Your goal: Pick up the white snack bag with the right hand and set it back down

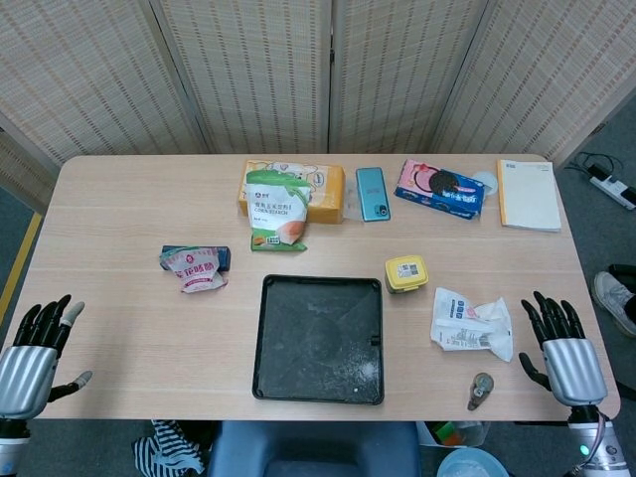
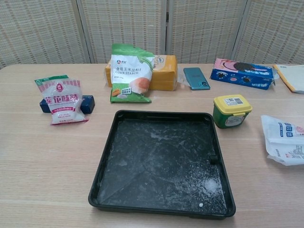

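The white snack bag (image 1: 471,324) lies flat on the table right of the black tray, its left part also showing at the chest view's right edge (image 2: 285,139). My right hand (image 1: 559,353) hovers at the table's right front corner, to the right of the bag and apart from it, fingers spread and holding nothing. My left hand (image 1: 30,355) hangs off the table's left front corner, fingers spread, empty. Neither hand shows in the chest view.
A black tray (image 1: 320,339) sits at the front centre, with a yellow-lidded tub (image 1: 406,272) behind the bag. A small tape roll (image 1: 482,388) lies near the front edge. Corn starch bag (image 1: 277,217), phone (image 1: 372,193), cookie box (image 1: 440,188) and notebook (image 1: 528,194) line the back.
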